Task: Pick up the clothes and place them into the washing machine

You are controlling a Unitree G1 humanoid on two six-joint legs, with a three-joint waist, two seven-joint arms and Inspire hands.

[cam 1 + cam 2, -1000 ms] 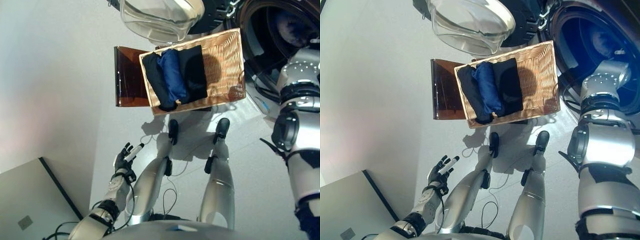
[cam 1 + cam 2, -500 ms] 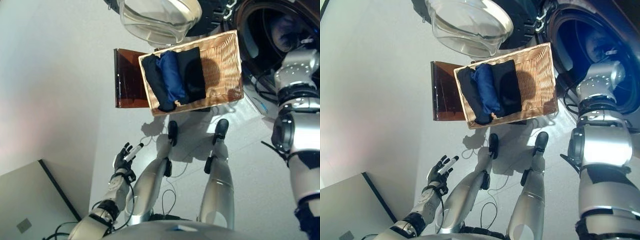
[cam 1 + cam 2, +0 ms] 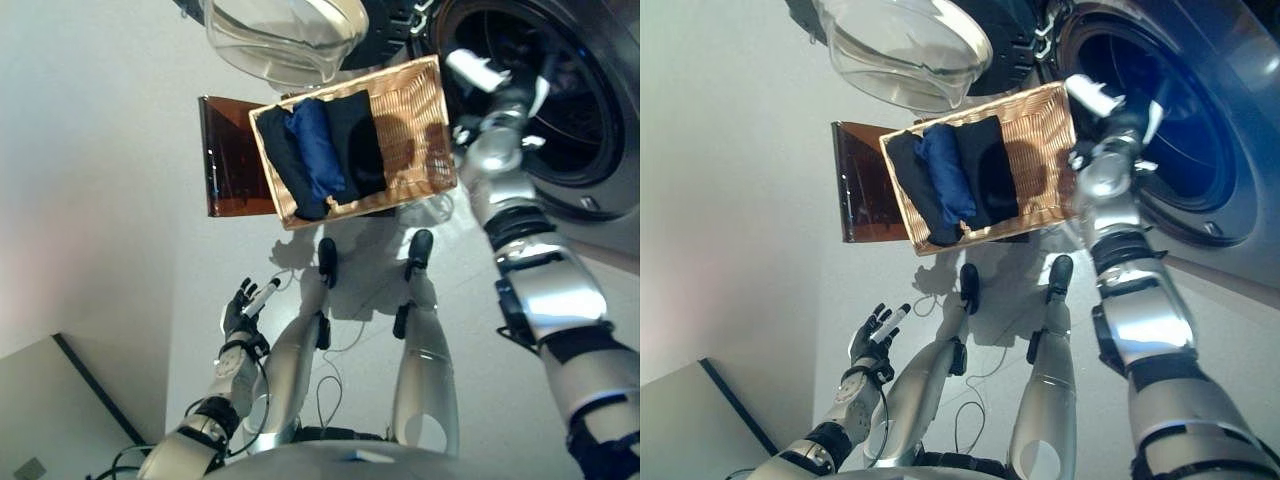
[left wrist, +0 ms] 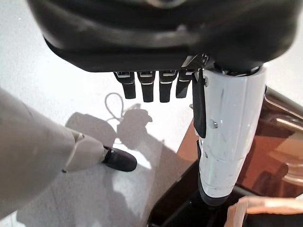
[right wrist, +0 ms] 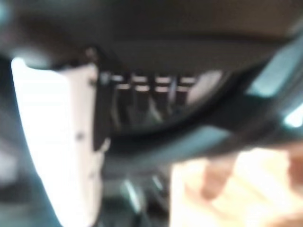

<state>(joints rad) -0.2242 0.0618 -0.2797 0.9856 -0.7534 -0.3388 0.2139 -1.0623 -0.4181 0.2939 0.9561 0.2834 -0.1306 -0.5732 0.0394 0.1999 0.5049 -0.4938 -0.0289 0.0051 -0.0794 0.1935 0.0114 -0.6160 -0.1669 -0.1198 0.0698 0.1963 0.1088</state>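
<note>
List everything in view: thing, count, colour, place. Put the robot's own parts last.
Woven wicker laundry basket: one, tan, on a brown translucent stand ahead of the robot, beside the washer.
Folded clothes: a row of three, black, blue, black, in the basket's left half.
Brown translucent stand: one, showing on the basket's left side.
Front-loading washing machine drum opening: one, dark, upper right.
Clear glass washer door: one, swung open above the basket.
Grey slab: one, lower left corner.
Left hand: dark, white thumb cover, fingers straight, low over bare floor.
Right hand: dark, white thumb cover, at the drum's rim beside the basket.
</note>
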